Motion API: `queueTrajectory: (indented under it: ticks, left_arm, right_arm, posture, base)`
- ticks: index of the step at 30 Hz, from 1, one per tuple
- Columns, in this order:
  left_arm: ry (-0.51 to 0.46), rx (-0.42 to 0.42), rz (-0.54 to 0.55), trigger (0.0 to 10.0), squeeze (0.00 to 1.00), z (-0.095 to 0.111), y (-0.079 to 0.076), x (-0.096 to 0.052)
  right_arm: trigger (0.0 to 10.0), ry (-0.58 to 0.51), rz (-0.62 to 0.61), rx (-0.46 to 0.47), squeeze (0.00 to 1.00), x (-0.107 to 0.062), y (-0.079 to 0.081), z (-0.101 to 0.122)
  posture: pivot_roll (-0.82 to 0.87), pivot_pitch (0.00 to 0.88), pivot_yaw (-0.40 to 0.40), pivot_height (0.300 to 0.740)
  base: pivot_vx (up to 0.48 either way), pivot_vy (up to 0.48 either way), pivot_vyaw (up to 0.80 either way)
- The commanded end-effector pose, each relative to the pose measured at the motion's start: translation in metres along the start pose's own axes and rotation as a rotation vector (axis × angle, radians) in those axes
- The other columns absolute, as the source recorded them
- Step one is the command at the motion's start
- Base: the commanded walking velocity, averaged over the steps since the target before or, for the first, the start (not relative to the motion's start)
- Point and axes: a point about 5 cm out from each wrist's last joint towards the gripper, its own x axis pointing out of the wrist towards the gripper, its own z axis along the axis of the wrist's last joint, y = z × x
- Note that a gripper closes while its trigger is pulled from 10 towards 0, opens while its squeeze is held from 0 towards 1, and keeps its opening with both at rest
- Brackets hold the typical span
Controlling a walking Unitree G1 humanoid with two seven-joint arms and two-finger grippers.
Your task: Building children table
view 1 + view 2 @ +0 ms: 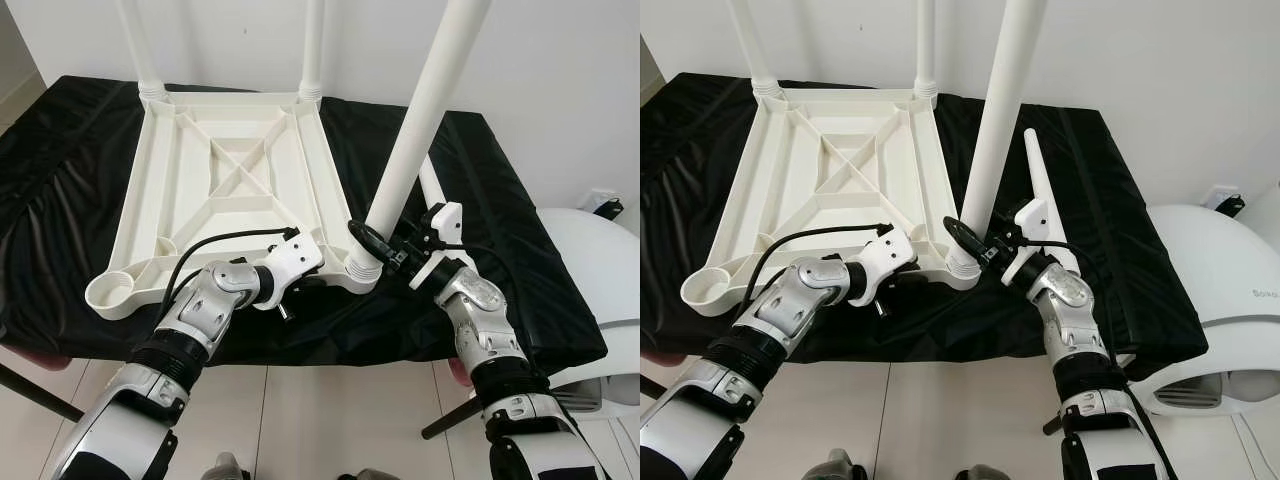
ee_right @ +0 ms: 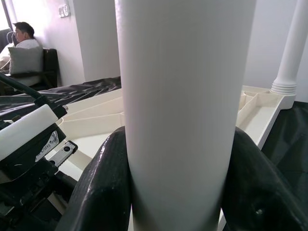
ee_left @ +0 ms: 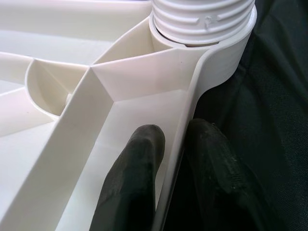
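A white children's table top [image 1: 325,190] lies upside down on a black cloth [image 1: 520,250]. Two white legs [image 1: 140,50] [image 1: 313,50] stand in its far corner sockets. A third leg [image 1: 420,120] stands tilted in the near right socket [image 3: 202,24]. My right gripper [image 1: 375,245] is shut on it just above the socket, with its fingers [image 2: 103,183] on either side. My left gripper [image 1: 305,275] is shut on the table top's near rim beside that socket, and its fingers [image 3: 139,159] straddle the rim wall. The near left socket [image 1: 108,292] holds nothing. A loose leg [image 1: 1038,180] lies on the cloth.
The cloth-covered surface ends just in front of my arms, with tiled floor below. A white rounded appliance [image 1: 590,260] stands close at the right. A white wall runs behind the table top. A person [image 2: 21,38] sits far off in the right wrist view.
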Motion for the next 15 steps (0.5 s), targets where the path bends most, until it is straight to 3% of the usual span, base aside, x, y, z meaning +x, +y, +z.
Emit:
queueTrajectory:
  ticks: [1,15]
  left_arm:
    - [-0.021,0.036,-0.044,10.0,0.00,0.0081,-0.0062,0.0031]
    - [-0.020,0.036,-0.039,10.0,0.00,0.0081,-0.0050,0.0023]
  right_arm:
    - [10.0,0.154,-0.023,0.087,0.00,-0.0158,0.0078,-0.0339]
    - [10.0,0.121,-0.046,0.081,0.00,-0.0127,0.0133,-0.0306]
  posture:
    - [0.01,0.044,-0.039,0.740]
    - [0.02,0.041,-0.042,0.740]
  base:
    - [0.000,0.000,0.00]
    - [0.000,0.000,0.00]
